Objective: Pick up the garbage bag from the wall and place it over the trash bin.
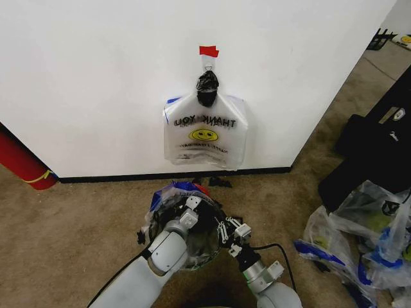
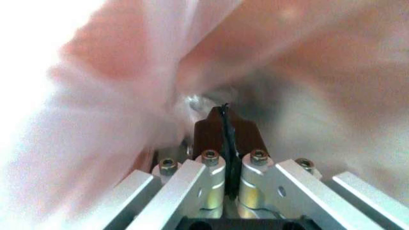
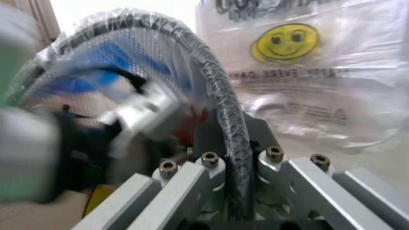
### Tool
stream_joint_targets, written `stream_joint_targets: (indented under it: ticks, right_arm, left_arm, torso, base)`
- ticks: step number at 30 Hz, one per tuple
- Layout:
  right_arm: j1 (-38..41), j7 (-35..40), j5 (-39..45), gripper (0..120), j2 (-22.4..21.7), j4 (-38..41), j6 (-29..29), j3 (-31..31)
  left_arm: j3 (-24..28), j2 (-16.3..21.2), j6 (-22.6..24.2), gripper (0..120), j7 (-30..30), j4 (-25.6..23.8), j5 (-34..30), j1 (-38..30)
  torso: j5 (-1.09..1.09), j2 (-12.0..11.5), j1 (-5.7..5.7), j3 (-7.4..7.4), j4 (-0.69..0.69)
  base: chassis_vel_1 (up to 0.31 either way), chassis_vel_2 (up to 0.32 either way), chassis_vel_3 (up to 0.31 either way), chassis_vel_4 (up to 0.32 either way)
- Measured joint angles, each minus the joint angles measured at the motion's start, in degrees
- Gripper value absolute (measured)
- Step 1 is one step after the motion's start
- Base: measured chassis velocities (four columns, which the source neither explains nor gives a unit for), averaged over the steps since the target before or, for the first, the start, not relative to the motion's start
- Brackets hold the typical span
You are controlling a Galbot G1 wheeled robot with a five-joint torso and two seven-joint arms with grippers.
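The right gripper [image 3: 225, 143] is clamped on the rim of the trash bin [image 3: 217, 81], its dark finger pads [image 3: 206, 139] pressed to either side of the black rim wire. Thin clear plastic of the garbage bag [image 3: 121, 55] is stretched over that rim and the mesh behind it, with blue patches showing through the film. The left gripper [image 3: 143, 112] (badly blurred) sits just beside the rim, inside the bin's mouth, at the plastic. Beyond the bin hangs a second bag [image 3: 307, 72] against a pale wall, bearing a yellow smiley face and dark lettering, its lower part crumpled.
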Motion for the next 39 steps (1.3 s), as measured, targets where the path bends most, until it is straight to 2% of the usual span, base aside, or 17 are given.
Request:
stream_joint_targets:
  ticks: [7, 16, 21, 25, 26, 31, 39]
  right_arm:
    - [2.41, -0.86, -1.64, 0, 1.87, -5.39, 4.00, 1.37]
    - [3.07, -2.12, -2.68, 0, 3.10, -5.93, 6.14, 1.49]
    - [2.57, -3.27, -3.63, 0, 3.25, -4.70, 7.03, 1.47]
    - [1.57, -4.30, -4.57, 0, 3.20, -2.97, 7.64, 1.38]
    - [0.70, -4.93, -4.93, 0, 3.27, -1.44, 7.86, 1.18]
    - [-0.74, -5.64, -4.30, 0, 3.29, 1.15, 7.84, 0.54]
    - [-1.51, -6.02, -3.38, 0, 4.02, 1.40, 7.60, -0.27]
  left_arm:
    - [0.94, 3.87, 2.24, 0, 1.75, -5.48, -4.06, 2.94]
    - [1.08, 6.51, 6.60, 0, 6.30, -7.91, -5.68, 4.19]
    - [1.19, 6.73, 8.99, 0, 9.35, -7.80, -5.52, 3.55]
    - [1.76, 5.56, 9.53, 0, 9.94, -6.02, -5.41, 1.86]
    - [2.02, 4.58, 9.98, 0, 10.00, -4.09, -4.93, 0.58]
    - [1.72, 4.20, 8.08, 0, 9.00, -1.93, -3.09, -0.34]
    - [0.28, 4.92, 6.27, 0, 8.50, -1.92, -1.65, 0.15]
  torso:
    - [0.00, 0.00, 0.00, 0.00, 0.01]
    - [0.00, 0.00, 0.00, 0.00, 0.00]
    - [0.00, 0.00, 0.00, 0.00, 0.00]
    - [-0.01, 0.00, 0.00, 0.00, 0.00]
    - [0.00, 0.00, 0.00, 0.01, 0.00]
    - [0.00, 0.00, 0.00, 0.00, 0.00]
    - [-0.01, 0.00, 0.00, 0.00, 0.00]
  base:
    - [0.000, 0.000, 0.000, 0.000]
    - [0.000, 0.000, 0.000, 0.000]
    - [0.000, 0.000, 0.000, 0.000]
    - [0.000, 0.000, 0.000, 0.000]
    - [0.000, 0.000, 0.000, 0.000]
    - [0.000, 0.000, 0.000, 0.000]
    - [0.000, 0.000, 0.000, 0.000]
